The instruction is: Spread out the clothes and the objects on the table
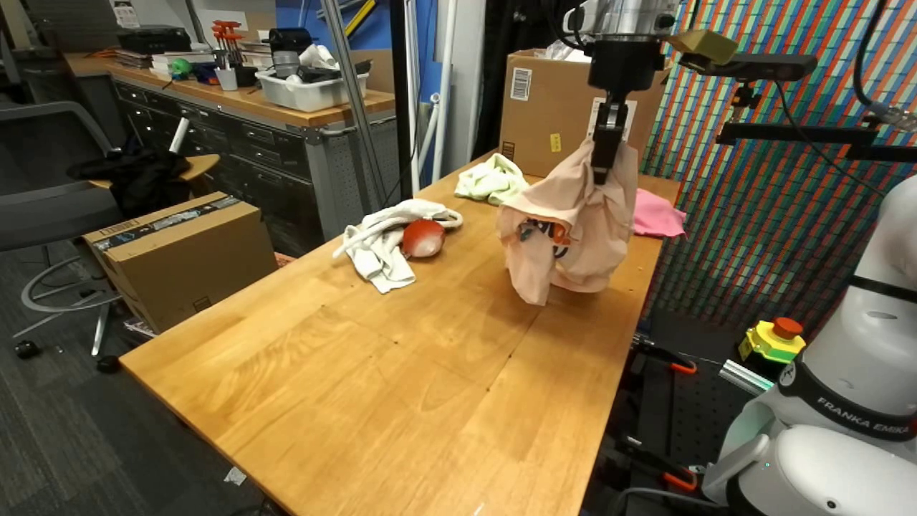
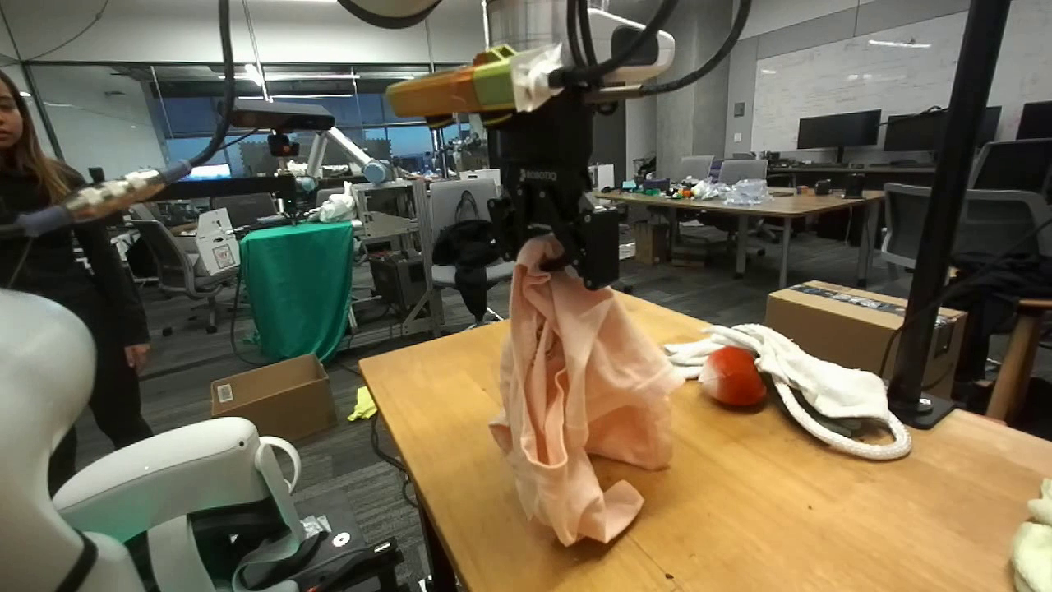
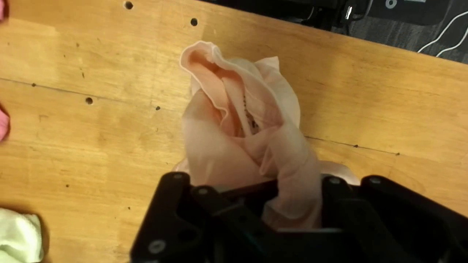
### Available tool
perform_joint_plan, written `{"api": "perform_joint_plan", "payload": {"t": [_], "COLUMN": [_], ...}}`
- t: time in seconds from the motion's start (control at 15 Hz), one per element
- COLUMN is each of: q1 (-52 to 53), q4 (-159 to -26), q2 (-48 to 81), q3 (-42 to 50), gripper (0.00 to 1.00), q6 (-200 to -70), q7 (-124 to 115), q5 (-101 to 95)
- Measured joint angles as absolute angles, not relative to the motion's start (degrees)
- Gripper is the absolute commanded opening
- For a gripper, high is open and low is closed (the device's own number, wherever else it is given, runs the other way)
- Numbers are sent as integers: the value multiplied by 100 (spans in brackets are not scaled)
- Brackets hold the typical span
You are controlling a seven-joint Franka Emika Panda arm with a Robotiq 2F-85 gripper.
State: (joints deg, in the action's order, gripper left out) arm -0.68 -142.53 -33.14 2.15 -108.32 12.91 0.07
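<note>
My gripper is shut on the peach cloth, which hangs bunched above the table. I cannot tell whether its lowest folds touch the wood. In the wrist view a fold of the peach cloth runs up between the black fingers. Farther along the table, a pale green cloth lies crumpled and a pink cloth sits at the edge, partly behind the peach one. A white cloth and a white rope lie heaped together, with the red ball against them.
A large cardboard box stands at the table's end. A black pole rises from the table's edge beside the rope. Bare wood spans the table's near part in an exterior view. A yellow cloth is on the floor; a person stands nearby.
</note>
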Motion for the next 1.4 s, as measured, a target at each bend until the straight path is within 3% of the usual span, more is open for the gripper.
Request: {"api": "perform_joint_plan", "payload": {"t": [0.4,0.47,0.6,1.13,1.2,1.4], "q1": [-69,-69,-69,-67,-67,-67], "q4": [-14753,-14804,-14873,-14928,-14928,-14926], "q2": [-3778,-3805,-3843,-3922,-3928,-3929], "q3": [222,217,199,126,124,90], "gripper": [0,25,33,93,99,100], "q6": [-10809,-10804,-10764,-10634,-10628,-10634], "q7": [830,783,700,423,409,388], "q5": [8,8,8,8,6,-62]}}
